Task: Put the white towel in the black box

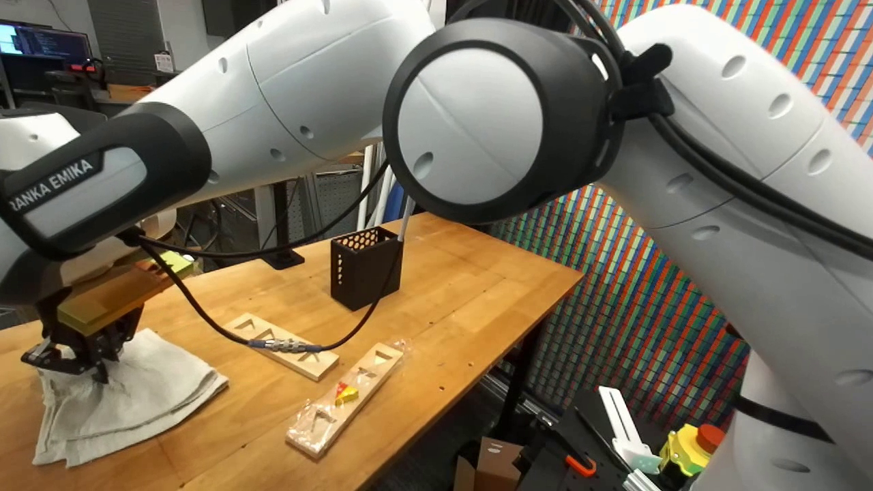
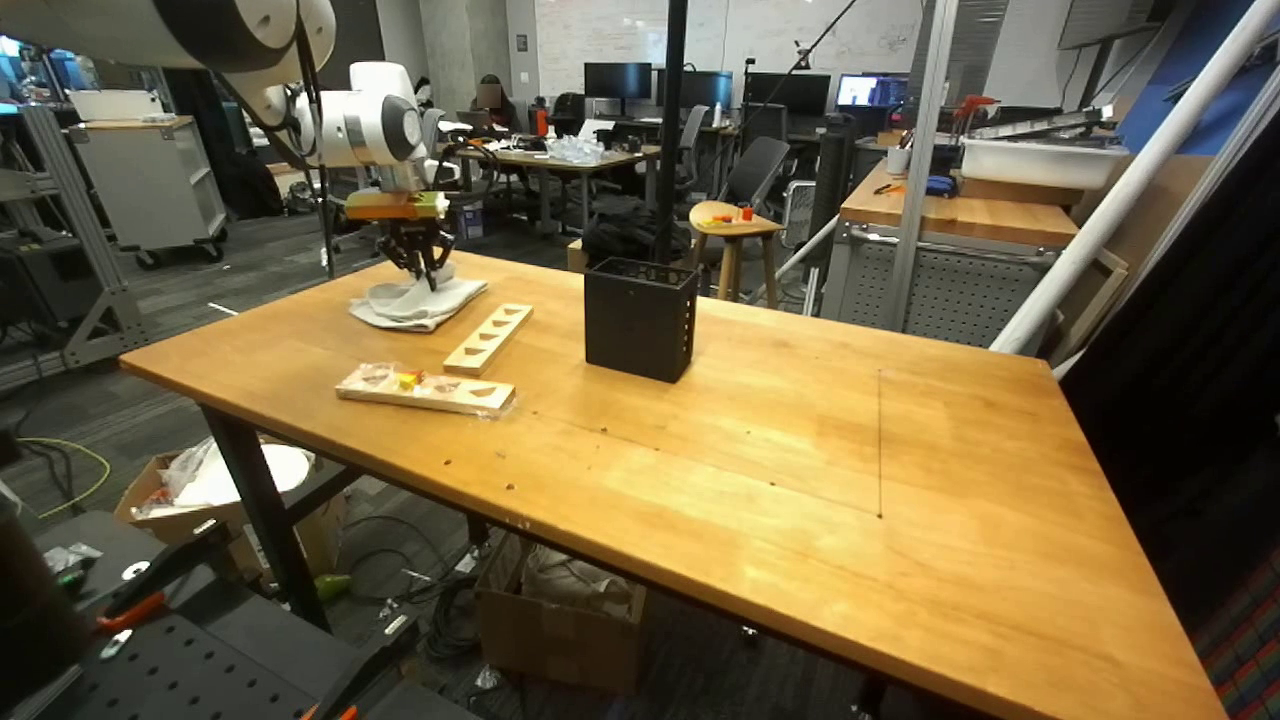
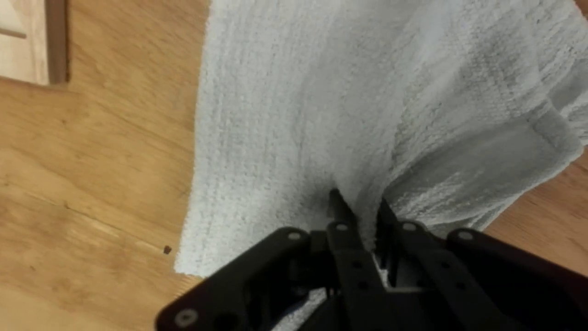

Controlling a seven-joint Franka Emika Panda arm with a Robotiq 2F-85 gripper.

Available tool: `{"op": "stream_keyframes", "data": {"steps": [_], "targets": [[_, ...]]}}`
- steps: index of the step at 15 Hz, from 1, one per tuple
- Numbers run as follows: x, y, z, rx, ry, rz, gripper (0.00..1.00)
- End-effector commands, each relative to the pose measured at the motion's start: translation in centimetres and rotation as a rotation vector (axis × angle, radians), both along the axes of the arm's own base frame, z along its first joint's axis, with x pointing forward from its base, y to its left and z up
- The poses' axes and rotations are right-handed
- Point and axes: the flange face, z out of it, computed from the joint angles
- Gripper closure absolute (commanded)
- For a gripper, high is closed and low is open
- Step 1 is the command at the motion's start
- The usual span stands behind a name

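The white towel (image 3: 275, 115) lies creased on the wooden table, at the left in an exterior view (image 1: 157, 402). My gripper (image 3: 359, 196) points down into the cloth, its fingers shut on a raised fold pinched between them. Most of the towel (image 2: 395, 308) still rests on the tabletop around the fingertips. The black box (image 2: 636, 325) stands upright on the table, apart from the towel and gripper. Its top is open, and honeycomb holes line the walls of the box (image 1: 365, 276). The inside of the box is mostly hidden, and the wrist view does not include it.
Between towel and box lies a pale wooden block (image 2: 490, 340) with cut-outs. Closer to the table edge is a plastic-wrapped block (image 1: 344, 402) with a small red and yellow piece. A dark cable (image 1: 198, 310) hangs in a loop from the arm.
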Motion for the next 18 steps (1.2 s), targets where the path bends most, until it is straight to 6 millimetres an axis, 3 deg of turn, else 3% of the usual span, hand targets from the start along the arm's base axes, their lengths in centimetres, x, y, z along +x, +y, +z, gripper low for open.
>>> {"op": "stream_keyframes", "data": {"steps": [1,5,9,11,18], "targets": [[-0.7,0.5,2.8,-0.029,-0.005,0.006,0.88],[-1.0,0.1,5.1,-0.047,0.007,0.014,0.88],[-0.9,-1.8,8.0,-0.066,0.002,0.011,0.88],[-0.5,-3.8,9.5,-0.076,-0.008,0.007,0.88],[-1.0,-13.5,16.0,-0.144,-0.029,0.006,0.88]]}}
